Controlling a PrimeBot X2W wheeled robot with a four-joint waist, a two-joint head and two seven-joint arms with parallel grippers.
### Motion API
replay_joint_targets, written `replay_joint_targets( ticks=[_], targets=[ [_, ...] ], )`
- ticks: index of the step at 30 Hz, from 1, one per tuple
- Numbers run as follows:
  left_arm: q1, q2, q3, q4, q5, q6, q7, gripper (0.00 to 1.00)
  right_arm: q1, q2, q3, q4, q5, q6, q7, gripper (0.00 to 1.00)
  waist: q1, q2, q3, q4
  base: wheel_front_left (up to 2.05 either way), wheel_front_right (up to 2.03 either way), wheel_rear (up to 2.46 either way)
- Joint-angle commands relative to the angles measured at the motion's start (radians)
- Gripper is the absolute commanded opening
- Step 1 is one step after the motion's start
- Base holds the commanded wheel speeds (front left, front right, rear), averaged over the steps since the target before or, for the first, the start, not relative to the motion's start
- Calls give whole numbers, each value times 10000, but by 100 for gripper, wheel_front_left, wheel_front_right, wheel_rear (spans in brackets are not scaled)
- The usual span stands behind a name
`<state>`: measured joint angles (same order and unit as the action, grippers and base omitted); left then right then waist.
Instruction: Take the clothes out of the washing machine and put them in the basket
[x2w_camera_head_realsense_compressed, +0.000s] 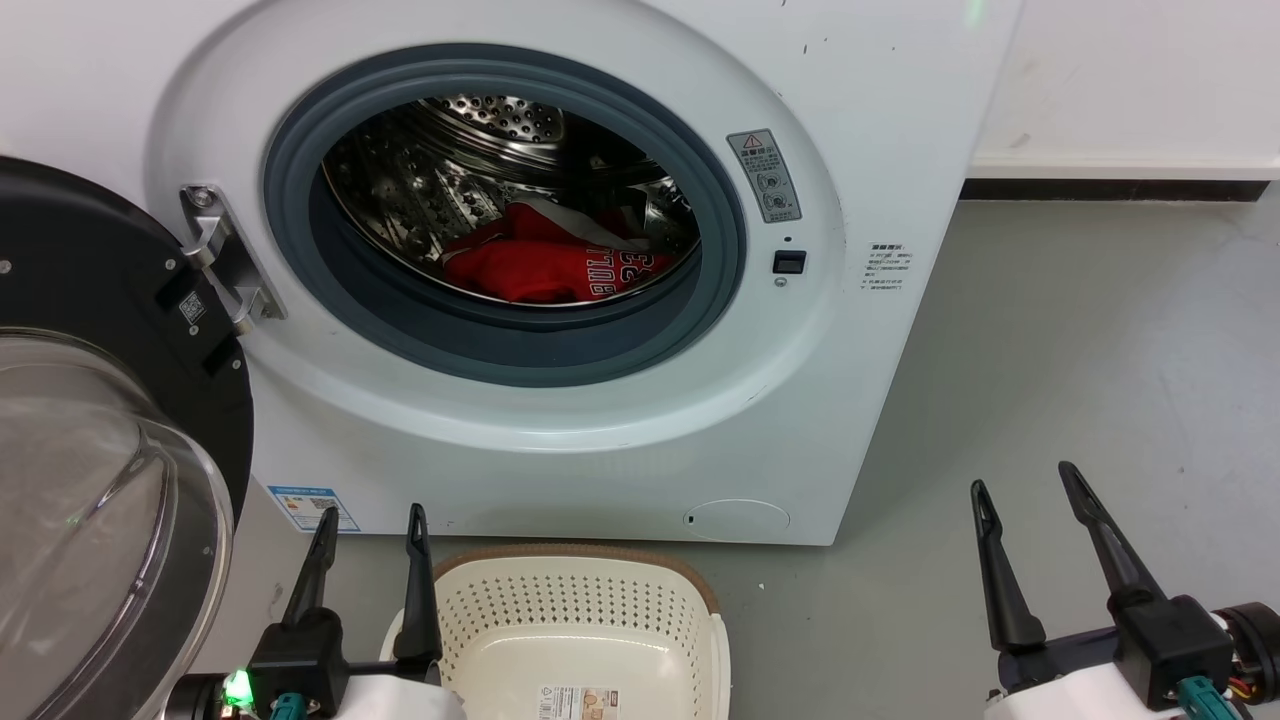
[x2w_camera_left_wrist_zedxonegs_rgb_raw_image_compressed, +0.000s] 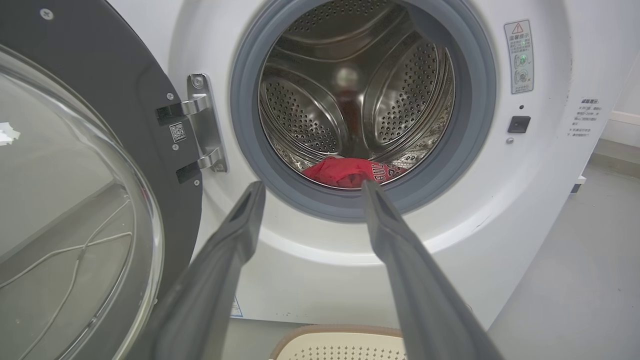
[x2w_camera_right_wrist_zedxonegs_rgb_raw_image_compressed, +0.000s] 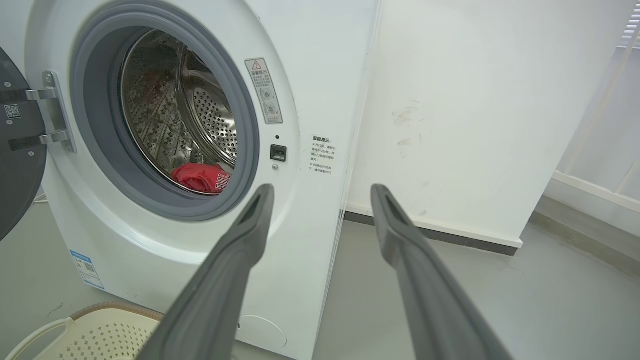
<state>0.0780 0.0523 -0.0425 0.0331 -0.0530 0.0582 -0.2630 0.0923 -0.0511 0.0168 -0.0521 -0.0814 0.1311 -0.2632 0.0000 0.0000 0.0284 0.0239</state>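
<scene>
The white washing machine (x2w_camera_head_realsense_compressed: 560, 440) stands with its door swung open to the left. Red clothes (x2w_camera_head_realsense_compressed: 545, 265) with white trim and black lettering lie at the bottom of its steel drum, also seen as red clothes (x2w_camera_left_wrist_zedxonegs_rgb_raw_image_compressed: 345, 171) and red clothes (x2w_camera_right_wrist_zedxonegs_rgb_raw_image_compressed: 200, 177). The cream basket (x2w_camera_head_realsense_compressed: 580, 590) sits on the floor just in front of the washer. My left gripper (x2w_camera_head_realsense_compressed: 372, 515) is open at the lower left, beside the basket's left rim, holding nothing. My right gripper (x2w_camera_head_realsense_compressed: 1025, 478) is open at the lower right over bare floor. Both stay outside the drum.
The black-framed glass door (x2w_camera_head_realsense_compressed: 110, 480) juts out on the left, close to my left arm. A white wall (x2w_camera_right_wrist_zedxonegs_rgb_raw_image_compressed: 475, 115) with a dark skirting stands right of the washer. Grey floor (x2w_camera_head_realsense_compressed: 1080, 380) stretches to the right.
</scene>
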Motion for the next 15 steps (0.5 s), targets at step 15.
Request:
replay_joint_targets(
  ticks=[15],
  targets=[
    [94, -26, -46, 36, -36, 77, -28, 100, 136, 16, -20, 92, 65, -7, -23, 100, 0, 0, 8, -25, 0, 0, 0]
  ],
)
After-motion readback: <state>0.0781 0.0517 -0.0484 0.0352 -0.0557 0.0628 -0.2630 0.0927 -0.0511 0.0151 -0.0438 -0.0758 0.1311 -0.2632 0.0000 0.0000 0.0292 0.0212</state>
